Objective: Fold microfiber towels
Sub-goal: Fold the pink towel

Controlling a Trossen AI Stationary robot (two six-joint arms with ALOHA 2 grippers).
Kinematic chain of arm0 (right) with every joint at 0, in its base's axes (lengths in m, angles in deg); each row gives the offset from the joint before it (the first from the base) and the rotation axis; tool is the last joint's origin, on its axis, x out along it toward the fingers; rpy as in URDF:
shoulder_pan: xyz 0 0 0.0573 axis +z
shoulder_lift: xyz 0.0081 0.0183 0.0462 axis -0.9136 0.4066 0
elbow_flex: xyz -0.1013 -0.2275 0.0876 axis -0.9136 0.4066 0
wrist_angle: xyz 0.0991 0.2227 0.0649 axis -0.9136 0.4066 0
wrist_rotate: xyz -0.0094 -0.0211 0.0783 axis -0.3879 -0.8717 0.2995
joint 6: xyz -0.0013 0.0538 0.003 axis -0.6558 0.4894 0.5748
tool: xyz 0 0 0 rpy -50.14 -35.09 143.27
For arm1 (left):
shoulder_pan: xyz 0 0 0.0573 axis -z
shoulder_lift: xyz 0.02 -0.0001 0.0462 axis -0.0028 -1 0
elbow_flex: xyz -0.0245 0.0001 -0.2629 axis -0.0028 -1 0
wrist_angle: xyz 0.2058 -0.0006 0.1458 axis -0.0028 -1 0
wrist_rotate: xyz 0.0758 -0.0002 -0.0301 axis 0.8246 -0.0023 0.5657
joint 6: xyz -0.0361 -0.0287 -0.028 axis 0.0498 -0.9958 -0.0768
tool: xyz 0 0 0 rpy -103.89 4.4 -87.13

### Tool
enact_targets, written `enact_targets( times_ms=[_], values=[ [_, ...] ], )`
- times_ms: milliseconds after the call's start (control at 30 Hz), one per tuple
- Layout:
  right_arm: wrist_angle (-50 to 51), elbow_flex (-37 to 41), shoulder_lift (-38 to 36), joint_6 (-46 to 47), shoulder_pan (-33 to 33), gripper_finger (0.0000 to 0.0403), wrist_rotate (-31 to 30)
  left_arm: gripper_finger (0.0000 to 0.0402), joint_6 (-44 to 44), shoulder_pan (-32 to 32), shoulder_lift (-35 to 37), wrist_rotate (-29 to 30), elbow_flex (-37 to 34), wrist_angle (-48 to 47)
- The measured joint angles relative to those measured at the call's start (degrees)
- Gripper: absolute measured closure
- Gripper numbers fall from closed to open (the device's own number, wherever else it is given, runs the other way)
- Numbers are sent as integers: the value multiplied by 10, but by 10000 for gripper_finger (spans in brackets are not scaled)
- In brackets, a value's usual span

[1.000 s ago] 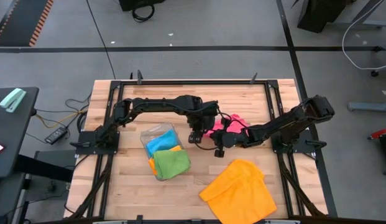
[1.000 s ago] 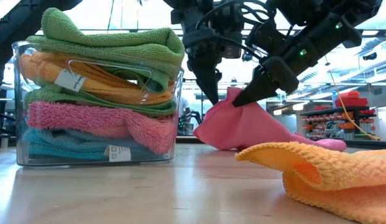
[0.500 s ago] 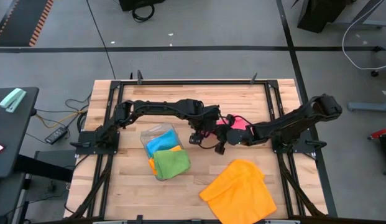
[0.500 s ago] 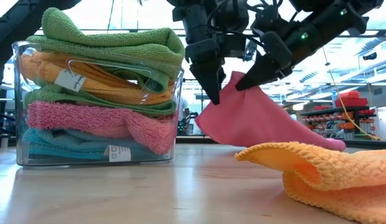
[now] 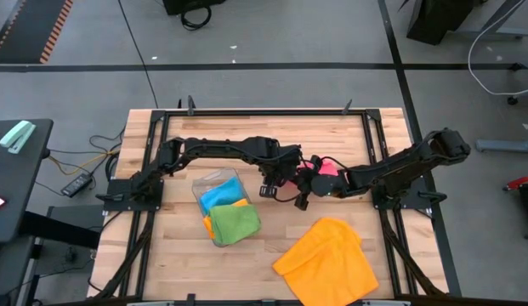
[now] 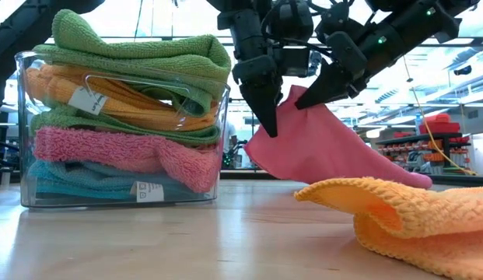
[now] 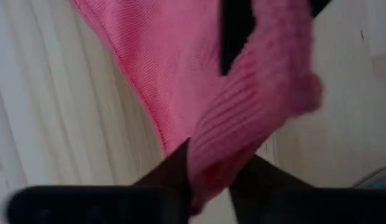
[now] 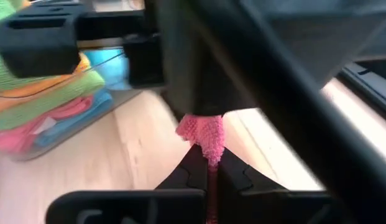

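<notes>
Pink towel point(image 6: 319, 152) hangs lifted near the middle of my table point(image 5: 246, 263), its far end trailing down to the wood, and both grippers meet on its raised edge. My left gripper point(image 6: 266, 124) points straight down and I see its fingers pinched on a fold of the pink cloth in the left wrist view point(image 7: 236, 143). My right gripper point(image 6: 307, 99) reaches in from about three o'clock, its fingers clamped tight on a pink corner point(image 8: 202, 140). At roughly eight o'clock from the grippers stands the clear tray point(image 5: 214, 183), stacked with green, orange, pink and blue folded towels point(image 6: 124, 109). An orange towel point(image 5: 327, 259) lies rumpled at about five o'clock, near the table's front edge, apart from the pink one.
</notes>
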Motion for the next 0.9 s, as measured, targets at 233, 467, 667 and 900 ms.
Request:
enact_targets(
  times_ms=[233, 467, 667, 900],
  values=[
    [7, 0, -3, 29, 0, 377, 79, 387, 9, -2, 0, -21, 0, -2],
    [113, 0, -64, 107, 0, 278, 144, 391, 15, -1, 1, -72, 0, -50],
    [193, 34, -119, 160, 0, 229, 127, 389, 39, 15, 3, -72, 23, -77],
    [39, 130, -87, 200, 0, 235, 46, 384, 63, 28, 3, -73, 47, -98]
  ],
)
